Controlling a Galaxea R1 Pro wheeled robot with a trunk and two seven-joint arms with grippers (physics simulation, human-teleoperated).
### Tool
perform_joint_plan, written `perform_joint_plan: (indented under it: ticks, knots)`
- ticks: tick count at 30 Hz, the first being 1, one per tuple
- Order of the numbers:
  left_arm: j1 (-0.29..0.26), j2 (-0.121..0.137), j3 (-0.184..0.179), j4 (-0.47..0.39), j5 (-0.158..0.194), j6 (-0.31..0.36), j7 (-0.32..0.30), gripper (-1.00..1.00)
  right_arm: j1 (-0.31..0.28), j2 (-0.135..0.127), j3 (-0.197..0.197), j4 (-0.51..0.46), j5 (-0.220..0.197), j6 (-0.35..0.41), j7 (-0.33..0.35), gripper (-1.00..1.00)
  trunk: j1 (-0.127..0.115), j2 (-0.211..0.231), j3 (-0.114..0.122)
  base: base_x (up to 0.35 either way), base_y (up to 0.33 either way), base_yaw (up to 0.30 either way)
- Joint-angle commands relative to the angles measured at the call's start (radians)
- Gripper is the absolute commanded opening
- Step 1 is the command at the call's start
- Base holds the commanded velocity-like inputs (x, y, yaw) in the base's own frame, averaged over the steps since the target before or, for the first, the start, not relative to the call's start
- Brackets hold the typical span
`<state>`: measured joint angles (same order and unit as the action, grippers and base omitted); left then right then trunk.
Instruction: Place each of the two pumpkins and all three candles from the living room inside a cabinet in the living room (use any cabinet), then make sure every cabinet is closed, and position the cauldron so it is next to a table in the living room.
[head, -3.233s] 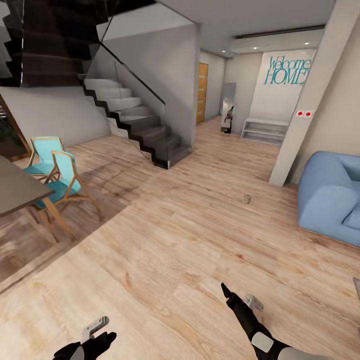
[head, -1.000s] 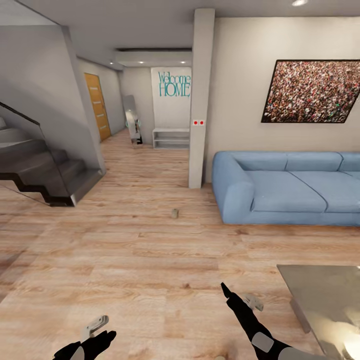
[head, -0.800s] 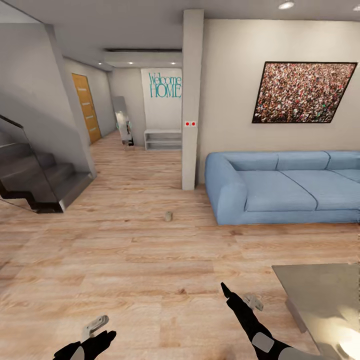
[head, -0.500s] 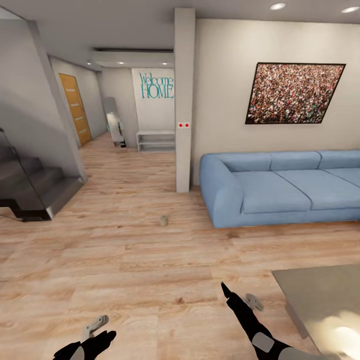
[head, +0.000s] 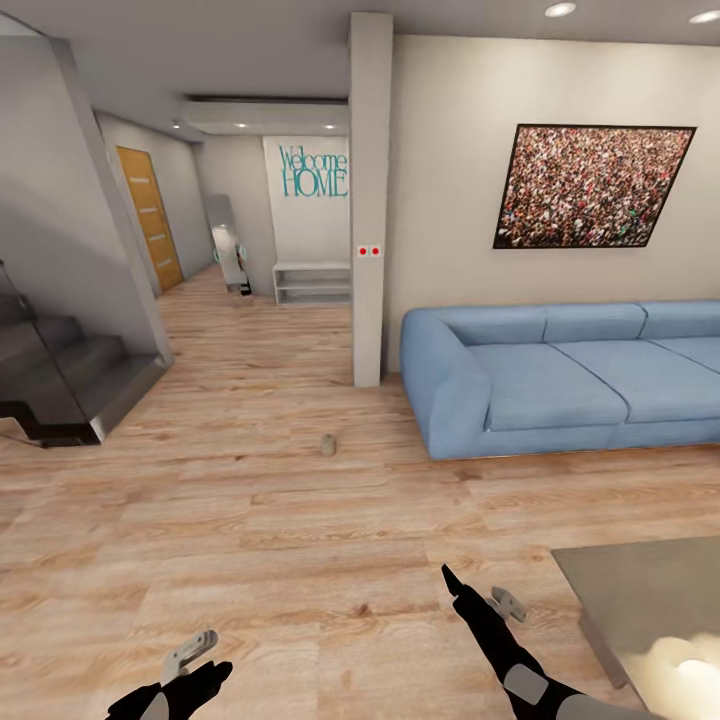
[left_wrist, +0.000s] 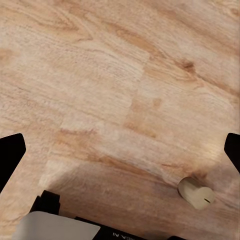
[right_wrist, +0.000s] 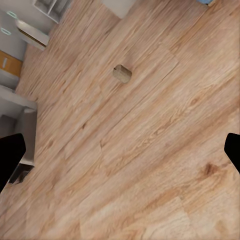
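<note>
One stubby tan candle (head: 328, 445) lies on the wooden floor, a little in front of the grey pillar (head: 368, 200) and left of the sofa. The right wrist view has the same candle (right_wrist: 121, 73) well ahead of the fingers. My right gripper (head: 478, 592) hangs low over bare floor, open and empty, its dark fingertips (right_wrist: 10, 160) far apart. My left gripper (head: 190, 665) is at the lower left, also open with nothing in it, its fingertips (left_wrist: 11, 156) wide over the planks. The pumpkins, the cabinet and the cauldron are out of view.
A long blue sofa (head: 560, 380) stands against the right wall under a framed picture (head: 590, 185). A grey low table (head: 650, 610) has its corner close to my right arm. Dark stairs (head: 60, 390) rise at the left. A hallway (head: 260, 300) runs back past the pillar. A small pale stub (left_wrist: 196, 192) lies near my left gripper.
The camera has swung right from the stairs and chairs to the sofa and table, and has nearly stopped. The candle has stayed in place and both arms hold the same pose.
</note>
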<state>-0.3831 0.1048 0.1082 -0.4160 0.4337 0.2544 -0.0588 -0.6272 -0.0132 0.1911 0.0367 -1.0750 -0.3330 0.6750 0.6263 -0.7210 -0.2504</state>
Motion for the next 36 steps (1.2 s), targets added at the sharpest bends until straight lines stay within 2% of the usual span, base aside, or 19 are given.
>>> perform_joint_plan:
  ticks: [1,9,27,29,32,33,35,36]
  knots:
    - [0.0,-0.001,0.007,-0.001,0.005,0.008,-0.004,1.0,-0.002,0.001,0.008,0.004,-0.008,-0.004,0.004,1.0,0.004,-0.009,-0.005,0.0,0.0,0.0]
    - [0.0,-0.001,0.007,-0.001,0.005,0.008,-0.004,1.0,-0.002,0.005,0.011,0.002,0.003,0.023,-0.009,1.0,0.035,-0.065,-0.03,0.0,0.0,0.0]
    - [0.0,0.008,0.008,-0.014,0.004,0.016,-0.001,1.0,-0.001,0.006,0.012,0.002,0.002,0.025,-0.013,1.0,0.104,-0.191,-0.086,0.0,0.0,0.0]
    - [0.0,0.011,0.008,-0.038,0.004,0.022,0.001,1.0,-0.002,0.007,0.014,0.005,0.002,0.03,-0.054,1.0,0.111,-0.205,-0.092,0.0,0.0,0.0]
    - [0.0,0.013,0.007,-0.148,0.003,0.067,0.004,1.0,-0.002,0.007,0.015,0.002,0.008,0.058,-0.22,1.0,0.123,-0.226,-0.102,0.0,0.0,0.0]
    - [0.0,0.014,0.007,-0.172,0.003,0.086,0.004,1.0,-0.002,0.007,0.015,0.002,0.011,0.066,-0.248,1.0,0.127,-0.233,-0.105,0.0,0.0,0.0]
    - [0.0,0.016,0.007,-0.289,0.001,0.203,0.007,1.0,-0.002,0.007,0.016,0.0,0.033,0.091,-0.336,1.0,0.134,-0.247,-0.111,0.0,0.0,0.0]
    - [0.0,0.017,0.007,-0.322,0.001,0.238,0.008,1.0,-0.001,0.007,0.016,0.0,0.042,0.095,-0.351,1.0,0.138,-0.254,-0.114,0.0,0.0,0.0]
